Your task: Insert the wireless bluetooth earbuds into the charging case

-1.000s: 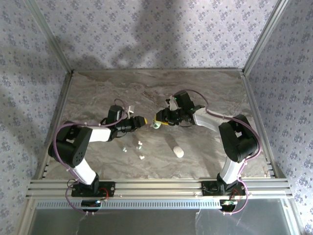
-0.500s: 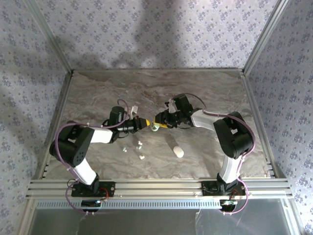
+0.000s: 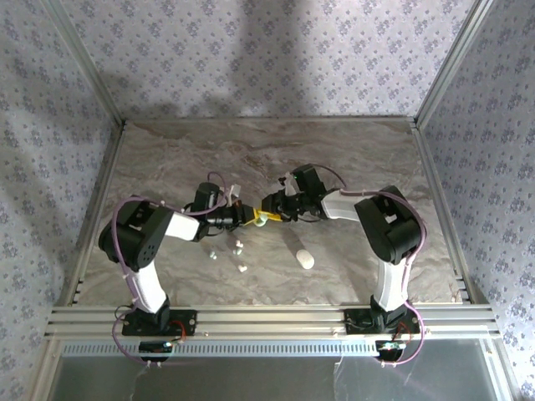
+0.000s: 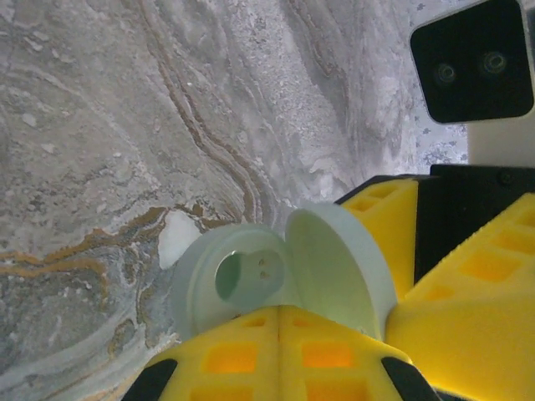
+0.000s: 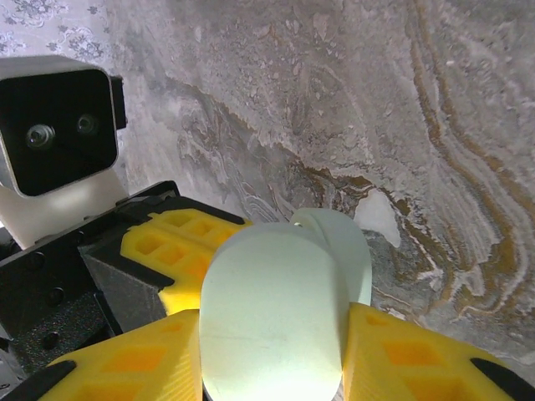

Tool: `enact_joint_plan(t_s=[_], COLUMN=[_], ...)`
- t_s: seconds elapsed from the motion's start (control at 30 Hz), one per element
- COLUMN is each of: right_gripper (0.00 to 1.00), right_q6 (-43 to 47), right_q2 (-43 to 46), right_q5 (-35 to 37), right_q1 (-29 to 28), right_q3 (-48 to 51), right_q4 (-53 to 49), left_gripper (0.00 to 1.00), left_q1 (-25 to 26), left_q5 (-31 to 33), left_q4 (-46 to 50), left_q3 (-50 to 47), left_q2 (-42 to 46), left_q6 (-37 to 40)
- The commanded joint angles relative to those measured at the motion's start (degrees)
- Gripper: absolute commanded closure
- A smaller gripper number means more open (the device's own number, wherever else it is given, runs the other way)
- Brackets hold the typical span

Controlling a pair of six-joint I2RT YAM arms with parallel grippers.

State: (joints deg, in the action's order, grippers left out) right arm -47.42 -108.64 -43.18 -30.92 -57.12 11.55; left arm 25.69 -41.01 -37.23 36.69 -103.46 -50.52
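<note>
Top view, worktop: we see a marbled worktop (image 3: 351, 159) with both arms reaching toward its middle
Top view, left end effector: the left end effector (image 3: 245, 217) points right, its yellow tips right at the mint charging case (image 3: 262, 220)
Top view, right end effector: the right end effector (image 3: 274, 210) comes in from the right and meets the same case, almost nose to nose with the left one
Top view, earbuds: the wireless bluetooth earbuds (image 3: 238, 246) lie as tiny white bits on the worktop, on the near side of the left end effector and apart from the charging case
Top view, other case: a white oval case (image 3: 306, 260) lies alone on the worktop, nearer the arm bases than the right end effector

Left wrist view, left end effector: clenched, its yellow fingers (image 4: 226, 359) pressed flush; we cannot tell whether anything sits between them
Left wrist view, charging case: open, with the hollowed base (image 4: 238, 276) facing us and the lid raised to the right, just past the fingertips
Left wrist view, right end effector: its yellow fingers (image 4: 476, 276) sit against the lid side of the case

Right wrist view, right end effector: grasping the charging case (image 5: 272, 309), one yellow finger on each side of the mint shell
Right wrist view, left end effector: its yellow fingers (image 5: 171, 242) lie just beyond the case, to the left
</note>
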Motion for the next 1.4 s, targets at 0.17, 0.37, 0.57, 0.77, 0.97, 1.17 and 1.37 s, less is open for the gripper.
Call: enact_joint_plan(t_s=[0.17,0.37,0.57,0.77,0.97,1.17,1.37], right_gripper=[0.53,0.41,0.3,0.28,0.27,0.27,0.27], right_q6=[-1.3,0.6,3.0,4.7,6.9,8.7,10.6], right_q2=[-3.2,-2.3,-0.6,1.3,3.6,5.2,6.5], right_q5=[-1.1,0.1,1.7,3.2,5.7,8.0,10.8], right_q1=[-1.4,-0.9,-0.2,0.4,0.6,0.7,0.4], right_q3=[0.0,0.5,0.4,0.5,0.1,-0.6,-1.4], right_q4=[1.9,-0.7,-4.3,-6.9,-10.6,-13.9,-17.2], left_gripper=[0.96,0.93,0.89,0.83,0.75,0.68,0.62], left_q1=[0.8,1.4,2.1,2.3,2.4,2.4,2.4], left_q5=[-2.9,-3.6,-4.0,-4.2,-4.2,-4.1,-4.1], left_q4=[0.9,1.8,3.0,3.7,5.0,6.6,7.4], left_q3=[3.4,4.5,5.3,5.6,5.7,5.7,5.6], left_q2=[-3.7,-4.8,-4.8,-4.4,-2.9,-1.1,0.5], left_q6=[-0.1,0.1,0.7,1.0,1.6,2.3,2.4])
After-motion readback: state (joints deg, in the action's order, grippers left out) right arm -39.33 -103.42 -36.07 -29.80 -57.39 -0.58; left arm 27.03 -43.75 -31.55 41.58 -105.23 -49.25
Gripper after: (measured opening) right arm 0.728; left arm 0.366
